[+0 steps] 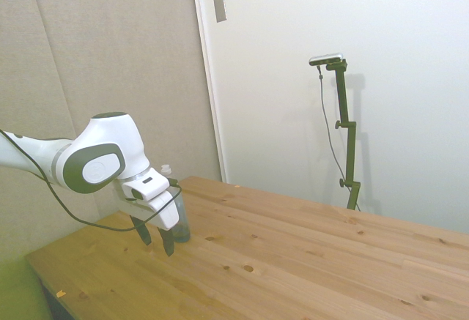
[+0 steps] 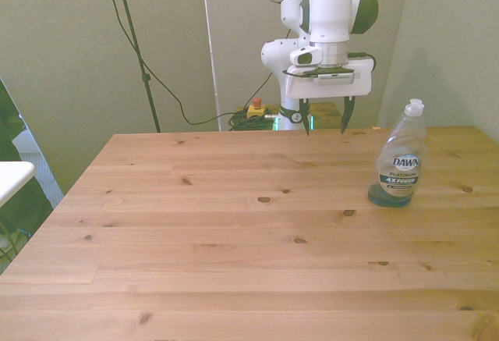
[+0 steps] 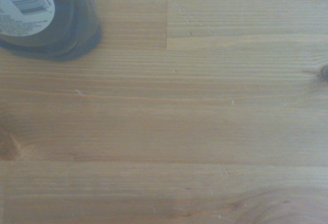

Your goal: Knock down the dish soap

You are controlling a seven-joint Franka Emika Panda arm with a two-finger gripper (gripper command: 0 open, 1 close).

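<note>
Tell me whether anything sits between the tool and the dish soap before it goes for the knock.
Nothing visible does. In the front view the open tool hangs above the far part of the table, and the dish soap stands upright toward the front view's right. Only bare wood lies between them.

dish soap (image 2: 401,161) upright on table (image 2: 234,232), claw (image 2: 325,117) behind it toward front view's left
</note>
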